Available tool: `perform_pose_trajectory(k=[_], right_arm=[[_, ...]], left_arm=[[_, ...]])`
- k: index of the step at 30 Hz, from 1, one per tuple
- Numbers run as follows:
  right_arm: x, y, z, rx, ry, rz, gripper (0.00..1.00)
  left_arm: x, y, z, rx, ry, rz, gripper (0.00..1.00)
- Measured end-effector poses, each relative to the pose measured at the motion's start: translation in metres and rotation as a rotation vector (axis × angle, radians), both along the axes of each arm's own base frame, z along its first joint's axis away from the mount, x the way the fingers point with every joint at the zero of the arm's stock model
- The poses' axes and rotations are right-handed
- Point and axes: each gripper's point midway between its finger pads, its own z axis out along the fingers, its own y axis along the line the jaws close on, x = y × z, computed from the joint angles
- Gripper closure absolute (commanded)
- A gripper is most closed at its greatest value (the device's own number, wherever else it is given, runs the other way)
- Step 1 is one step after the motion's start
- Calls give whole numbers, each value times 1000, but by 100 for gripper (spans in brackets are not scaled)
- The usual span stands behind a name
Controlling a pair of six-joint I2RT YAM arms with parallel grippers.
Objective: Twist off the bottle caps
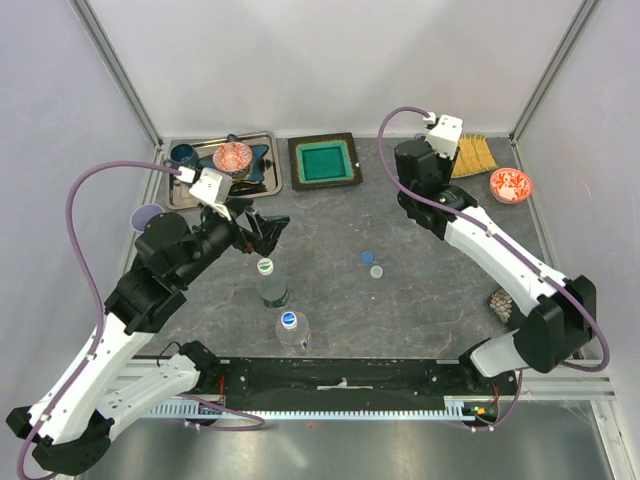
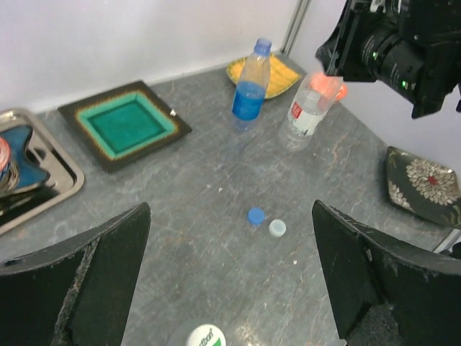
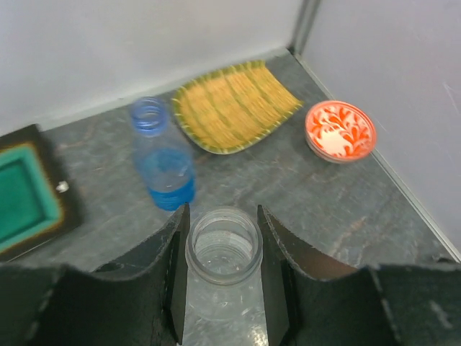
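**Two caps off, two caps on**

The right hand (image 3: 222, 220) is closed on the neck of a clear plastic bottle (image 3: 223, 263). Its dark, rough-edged fingers (image 3: 175, 274) are pressed against both sides just under the open round mouth. A blue-tinted bottle (image 3: 162, 158), also uncapped, is stood just beside it on the mottled grey tabletop (image 3: 310, 194), near a woven yellow mat (image 3: 234, 104) and a glossy red-patterned bowl (image 3: 340, 130).

The left hand (image 2: 230, 209) is spread wide, and nothing is held in it. A green-and-white cap (image 2: 206, 336) is seen just below the gap between its fingers, screwed onto a green-labelled bottle (image 1: 272, 292). Two small round caps lie loose and flat on the tabletop ahead of this hand, a blue cap (image 2: 255, 215) and a grey-white cap (image 2: 277, 228) just beside it; both are well apart from the right hand. A fourth bottle (image 1: 294, 336), topped by a blue-and-white cap (image 1: 289, 320), is placed nearer the arm bases.
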Motion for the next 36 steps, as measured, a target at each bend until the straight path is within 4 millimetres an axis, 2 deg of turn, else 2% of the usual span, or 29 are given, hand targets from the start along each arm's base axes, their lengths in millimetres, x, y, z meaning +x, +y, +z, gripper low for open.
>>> perform_pose_trajectory(k=[2,5,10,17,19,28,34,36], right_arm=[[6,-15,-20,-5,28,-59,100],[13,-48,-38,14,34,-157,100],[25,-86,-50,49,12,-270,100],[50,-91,-101,46,98,-283,100],[57,-91,-99,62,77,-284,100],[68,-101,-99,78,46,-310,100],[80,-102,-98,65,51,-308,100],[82,-102,-98,62,55,-302,94]], left_arm=[[-1,2,-12,7,24,11,0],[-1,5,-30,16,56,25,0],[-5,9,-39,15,64,30,1],[-6,9,-40,14,62,30,0],[-5,8,-43,19,69,29,1],[2,2,-72,65,129,27,0],[3,2,-72,66,130,27,1],[3,2,-72,66,130,27,1]])
